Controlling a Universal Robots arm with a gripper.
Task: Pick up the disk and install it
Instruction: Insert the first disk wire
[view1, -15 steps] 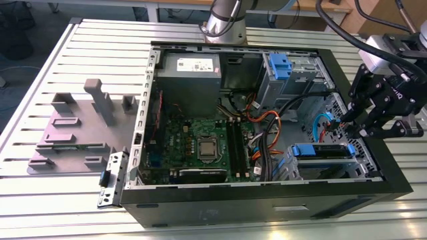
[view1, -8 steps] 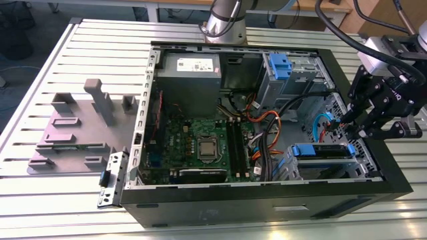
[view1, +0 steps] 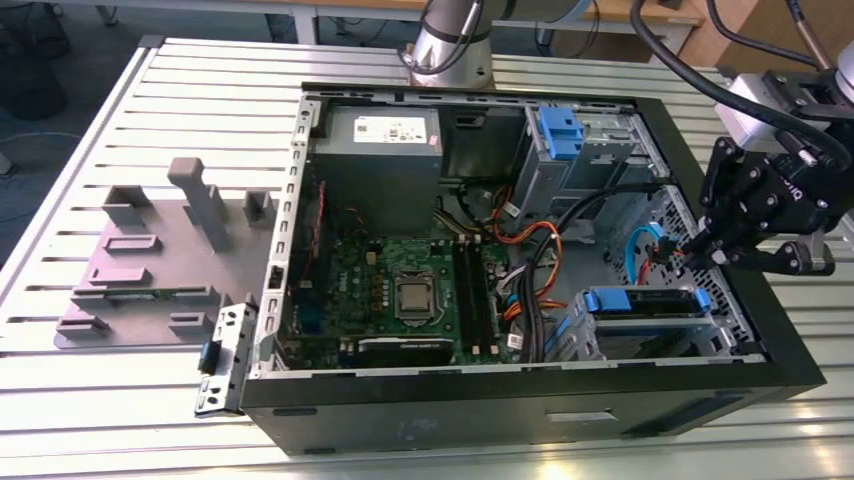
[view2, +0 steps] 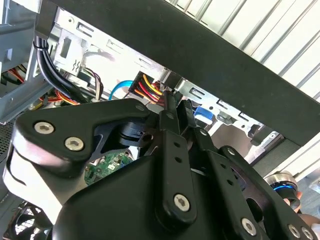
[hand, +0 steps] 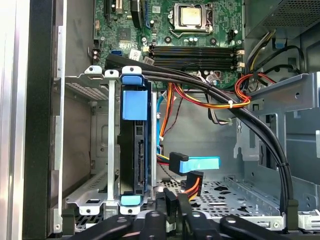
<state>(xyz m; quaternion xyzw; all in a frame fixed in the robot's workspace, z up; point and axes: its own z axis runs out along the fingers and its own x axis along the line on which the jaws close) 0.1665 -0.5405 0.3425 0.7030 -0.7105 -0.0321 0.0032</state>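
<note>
The disk (view1: 641, 301), a dark drive in a blue plastic carrier, sits slotted in the grey metal cage at the near corner of the open computer case, on the exterior view's right. The first wrist view has the disk (hand: 138, 155) edge-on between the cage rails. My gripper (view1: 683, 258) hovers just above the case's side wall on the exterior view's right, a little beyond the disk. Its fingers (hand: 169, 201) are slightly open and closing, close to a blue data connector (hand: 199, 164) and a bundle of red and yellow wires (view2: 148, 89).
A grey power supply (view1: 380, 135) fills the far corner of the case (view1: 534, 410). An upper bay with a blue latch (view1: 561, 130) stands beside it. Thick black cables (hand: 240, 112) cross the interior. A grey fixture plate (view1: 147, 270) lies on the slatted table at the exterior view's left.
</note>
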